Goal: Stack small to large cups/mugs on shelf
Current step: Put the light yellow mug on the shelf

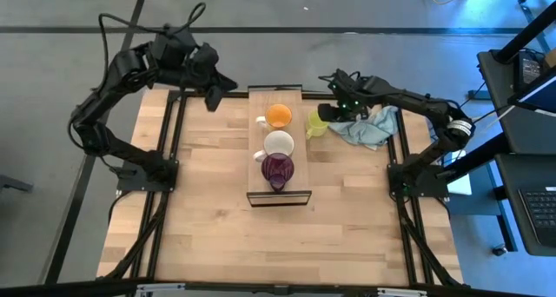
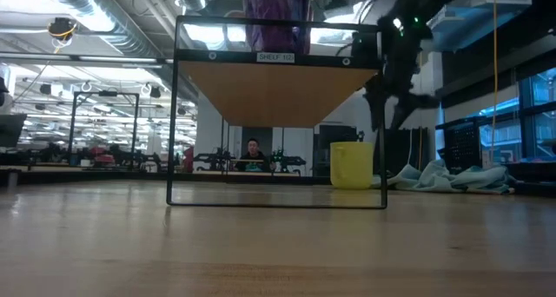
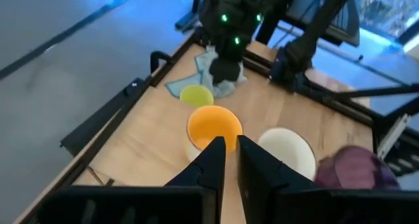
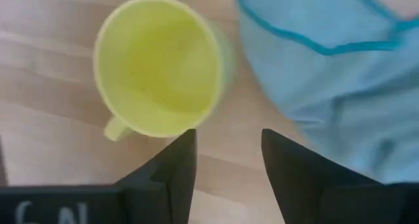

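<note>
yellow mug [image 4: 157, 67] sat off the shelf [image 1: 300, 162]; spread right claw [image 4: 226, 162] hovered above, needing to descend and pinch its rim; left claw [image 3: 230, 162] nearly pressed together, empty.

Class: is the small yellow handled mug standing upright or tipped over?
Upright: the yellow mug shows its round open mouth facing up, standing on the wooden tabletop.
</note>
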